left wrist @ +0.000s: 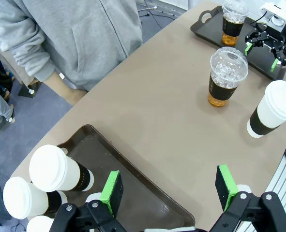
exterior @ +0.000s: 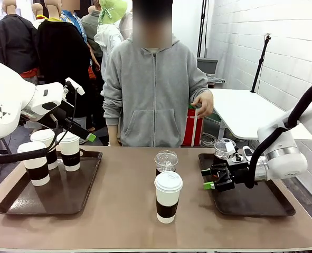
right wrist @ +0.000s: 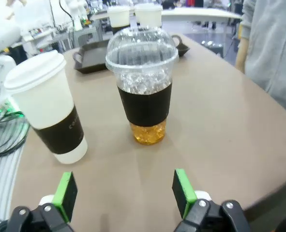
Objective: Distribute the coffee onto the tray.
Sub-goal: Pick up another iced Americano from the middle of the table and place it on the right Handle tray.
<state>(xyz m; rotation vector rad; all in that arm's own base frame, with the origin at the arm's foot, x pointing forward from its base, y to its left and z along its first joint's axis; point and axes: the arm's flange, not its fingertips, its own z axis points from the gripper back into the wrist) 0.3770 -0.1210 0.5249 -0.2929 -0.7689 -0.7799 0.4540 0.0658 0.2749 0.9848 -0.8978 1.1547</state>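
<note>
While right gripper [right wrist: 123,191] hangs wide open, empty, over right tray [exterior: 261,205], aimed at dome-lidded cup [right wrist: 143,87] mid-table, paper cup [right wrist: 48,111] stands just beside: finger could clip it, spill; left gripper [left wrist: 169,186], also open, empty, above left tray [exterior: 66,197] with three paper cups [exterior: 69,151].

Three cups [exterior: 69,150] on left tray [exterior: 18,203], two (one behind) on table [exterior: 119,221]
</note>
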